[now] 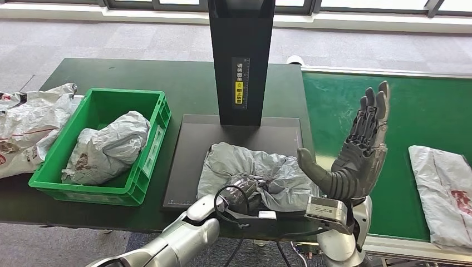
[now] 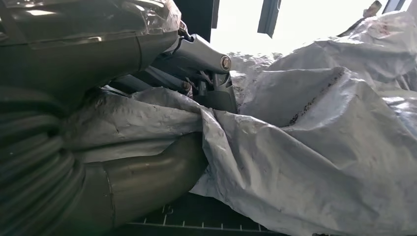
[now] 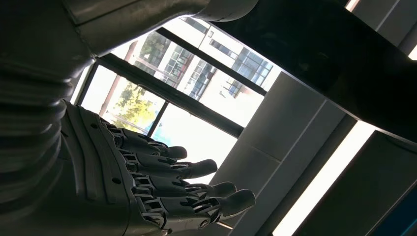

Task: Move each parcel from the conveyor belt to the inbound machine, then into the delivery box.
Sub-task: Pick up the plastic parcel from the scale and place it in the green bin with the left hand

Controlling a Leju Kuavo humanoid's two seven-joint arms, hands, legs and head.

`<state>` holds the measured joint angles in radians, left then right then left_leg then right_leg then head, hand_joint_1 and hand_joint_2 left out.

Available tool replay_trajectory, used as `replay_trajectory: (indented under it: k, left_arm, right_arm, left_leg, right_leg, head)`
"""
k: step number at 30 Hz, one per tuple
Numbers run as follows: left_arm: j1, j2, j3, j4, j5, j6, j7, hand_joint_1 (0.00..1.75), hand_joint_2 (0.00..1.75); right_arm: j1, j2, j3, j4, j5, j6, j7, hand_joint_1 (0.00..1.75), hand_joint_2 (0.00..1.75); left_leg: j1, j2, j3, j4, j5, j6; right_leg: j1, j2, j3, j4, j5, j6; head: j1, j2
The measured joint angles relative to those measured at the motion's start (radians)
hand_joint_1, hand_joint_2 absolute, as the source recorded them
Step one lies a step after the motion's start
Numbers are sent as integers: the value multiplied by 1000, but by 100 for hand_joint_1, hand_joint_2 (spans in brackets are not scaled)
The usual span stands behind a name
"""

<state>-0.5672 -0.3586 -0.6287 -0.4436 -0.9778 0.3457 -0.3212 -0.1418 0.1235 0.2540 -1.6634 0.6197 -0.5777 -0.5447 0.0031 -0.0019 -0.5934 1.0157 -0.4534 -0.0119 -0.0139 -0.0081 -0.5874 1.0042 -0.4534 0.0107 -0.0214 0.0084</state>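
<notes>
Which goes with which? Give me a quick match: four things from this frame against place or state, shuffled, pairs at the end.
1. left hand
2. right hand
3. green bin
4. white parcel

A. lies on the conveyor belt
B. raised, fingers spread, holding nothing
C. holds one crumpled grey parcel
D. grips the grey parcel on the scanner plate

Pairs: 1-D, 2-B, 3-C, 4-A

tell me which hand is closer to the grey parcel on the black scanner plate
Left. The left hand is on the grey parcel, its fingers pressed into the wrapping. The right hand is raised, open, beside the parcel and clear of it.
</notes>
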Motion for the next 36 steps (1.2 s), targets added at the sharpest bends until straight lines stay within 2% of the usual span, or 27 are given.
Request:
replay_trajectory:
  k: [9, 11, 14, 17, 22, 25, 27, 31, 36]
  left_arm:
    - [2, 12, 6, 4, -17, 0, -14, 175, 175]
    - [6, 12, 18, 2, -18, 48, -18, 175, 175]
    - [31, 19, 61, -30, 2, 198, -34, 175, 175]
    - [85, 43, 142, -153, 34, 302, -67, 175, 175]
    - [165, 76, 237, -339, 43, 310, -103, 175, 175]
    - [261, 78, 338, -532, 127, 344, -240, 175, 175]
    - [332, 83, 422, -708, 221, 352, -285, 175, 175]
    - [424, 113, 521, -968, 287, 355, -269, 175, 175]
    - [478, 125, 568, -1116, 291, 354, -268, 175, 175]
  right_arm:
    - [3, -4, 1, 1, 4, -5, -8, 0, 175]
    - [5, -4, 2, 1, 12, -9, -6, 0, 175]
    - [16, -4, 4, 1, 24, -22, 1, 0, 175]
    - [30, -5, 7, 0, 29, -39, 5, 0, 175]
    - [38, -8, 21, 0, 29, -50, 6, 0, 175]
    - [53, -13, 23, -5, 27, -64, 4, 0, 175]
    - [77, -19, 23, -16, 27, -70, 1, 0, 175]
    - [110, -28, 23, -40, 30, -72, 0, 0, 175]
    - [121, -32, 23, -53, 30, -72, 0, 0, 175]
  left_leg:
    - [0, 0, 1, 0, 0, 0]
    - [0, 0, 1, 0, 0, 0]
    - [0, 0, 1, 0, 0, 0]
    - [0, 1, 1, 0, 0, 0]
    - [0, 0, 0, 0, 0, 0]
    - [0, 2, 0, 0, 0, 0]
    - [0, 3, 0, 0, -1, -1]
    - [1, 3, 0, 0, -3, 0]
    - [2, 2, 0, 0, -3, 0]
  right_leg:
    - [0, 0, 1, 0, 0, 0]
    - [0, 0, 1, 0, 0, 0]
    - [0, 0, 0, 0, 0, 0]
    - [0, 0, 0, 0, 0, 0]
    - [0, 0, 0, 0, 0, 0]
    - [0, 2, -1, 0, -1, 0]
    - [0, 4, -2, 0, -1, 0]
    - [1, 3, -2, 0, -3, -1]
    - [2, 0, 0, 0, -4, -2]
  head:
    - [0, 0]
    - [0, 0]
    - [0, 0]
    - [0, 0]
    - [0, 0]
    - [0, 0]
    - [0, 0]
    - [0, 0]
    - [0, 0]
